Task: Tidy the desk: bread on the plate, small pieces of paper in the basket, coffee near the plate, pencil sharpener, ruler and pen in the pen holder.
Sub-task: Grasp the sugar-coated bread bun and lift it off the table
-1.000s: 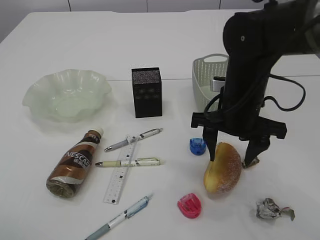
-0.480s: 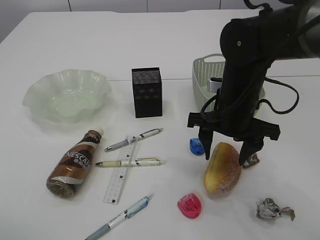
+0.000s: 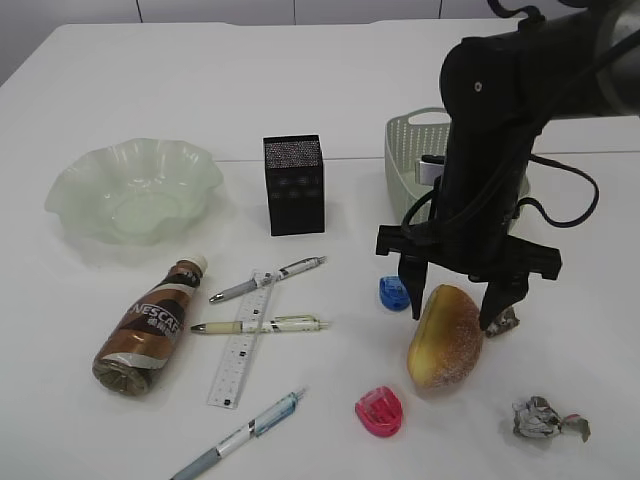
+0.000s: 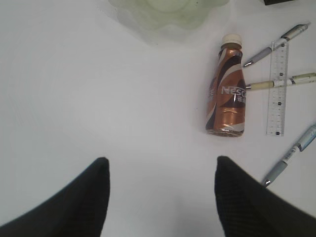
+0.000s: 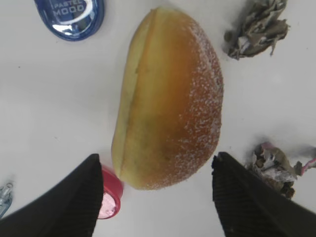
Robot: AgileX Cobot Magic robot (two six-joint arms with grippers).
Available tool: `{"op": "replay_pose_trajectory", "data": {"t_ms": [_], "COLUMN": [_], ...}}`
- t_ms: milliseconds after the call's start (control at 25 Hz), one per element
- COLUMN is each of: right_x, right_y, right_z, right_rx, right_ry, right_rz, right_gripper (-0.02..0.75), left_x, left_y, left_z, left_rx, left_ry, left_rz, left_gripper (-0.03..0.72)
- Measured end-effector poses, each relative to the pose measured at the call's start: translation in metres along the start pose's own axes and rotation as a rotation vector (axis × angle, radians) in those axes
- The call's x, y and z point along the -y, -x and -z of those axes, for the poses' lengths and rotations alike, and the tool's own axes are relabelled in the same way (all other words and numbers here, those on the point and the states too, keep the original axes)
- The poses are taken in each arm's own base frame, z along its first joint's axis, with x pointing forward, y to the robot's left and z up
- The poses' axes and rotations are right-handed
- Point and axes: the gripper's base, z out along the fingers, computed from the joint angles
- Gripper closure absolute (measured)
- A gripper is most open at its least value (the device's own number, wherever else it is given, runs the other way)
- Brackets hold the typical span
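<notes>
1. Right gripper [image 3: 458, 308] stands over the bread [image 3: 446, 336], jaws spread wide, one finger on each side of the loaf's far end. Nothing held; loaf rests on the tabletop [image 3: 330, 90].
2. Change over the last second: the arm shifted slightly toward 9 o'clock and the jaws sank a touch, then held still for the last half second. The spread did not change. The loaf has not moved.
3. Wrist view: bread [image 5: 170, 98] is centred between the two fingers, long axis running 12 to 6. Judgement: alignment looks done; descent and closing are the next step.
4. Left gripper [image 4: 163, 197] hangs free, jaws released and empty, above bare tabletop, coffee [image 4: 228, 91] at its 1 o'clock.
5. Plate [image 3: 135, 188] sits well apart, at about 10 o'clock from the bread, empty.
6. Coffee [image 3: 150, 330] lies on its side at 6 o'clock of the plate, near it.
7. Pen holder [image 3: 293, 185] is upright at 3 o'clock of the plate; ruler [image 3: 240, 350] and three pens lie loose at its 7 o'clock.
8. Blue sharpener [image 3: 395, 292] is just beside the bread at 10 o'clock; pink sharpener [image 3: 379, 411] at 7 o'clock.
9. Paper scraps: one [image 3: 503, 322] just beside the right finger, one [image 3: 545, 418] at 4 o'clock. Basket [image 3: 410, 160] behind the arm.
10. Risk, judged: the right finger may catch the near scrap on closing.
</notes>
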Motion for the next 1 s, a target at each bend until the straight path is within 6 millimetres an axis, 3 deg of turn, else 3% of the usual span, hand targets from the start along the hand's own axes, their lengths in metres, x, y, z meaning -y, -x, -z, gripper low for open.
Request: {"op": "replay_pose_trajectory", "data": {"t_ms": [360, 640, 1000], "right_x": [0.001, 0.001, -0.001], "right_y": [0.0, 0.0, 0.002], "right_z": [0.0, -0.011, -0.031], "right_rx": [0.005, -0.041, -0.104], "right_ry": [-0.006, -0.042, -0.085], "right_rz": [0.003, 0.001, -0.003], "right_gripper": [0.226, 0.089, 0.1], "left_x": [0.0, 0.0, 0.0], "left_y": [0.0, 0.0, -0.001], "left_z": [0.0, 0.0, 0.0], "left_rx": [-0.001, -0.001, -0.007], "left_ry": [0.002, 0.002, 0.002], "left_rz": [-0.001, -0.001, -0.001], "left_gripper": [0.195, 0.195, 0.195]}}
